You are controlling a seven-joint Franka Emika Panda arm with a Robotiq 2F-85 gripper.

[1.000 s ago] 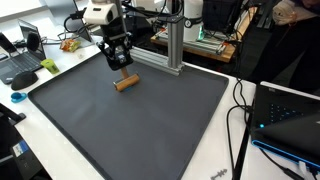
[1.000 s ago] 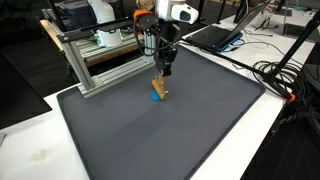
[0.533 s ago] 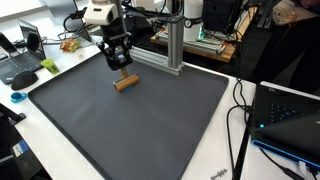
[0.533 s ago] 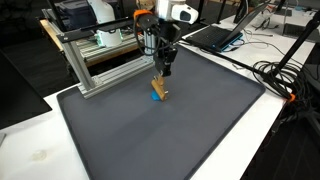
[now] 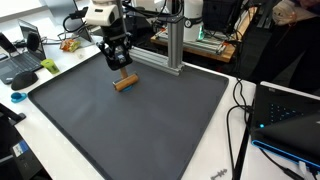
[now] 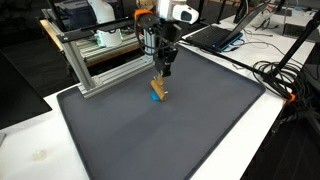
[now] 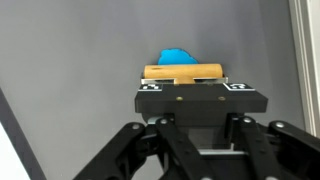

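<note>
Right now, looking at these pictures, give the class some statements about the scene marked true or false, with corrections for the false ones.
1. The hand is just above a wooden peg. True.
2. The small piece next to the peg is red. False: the small piece is blue.
3. The mat under the peg is dark grey. True.
4. The metal frame stands in the middle of the mat. False: the metal frame stands at the mat's edge.
</note>
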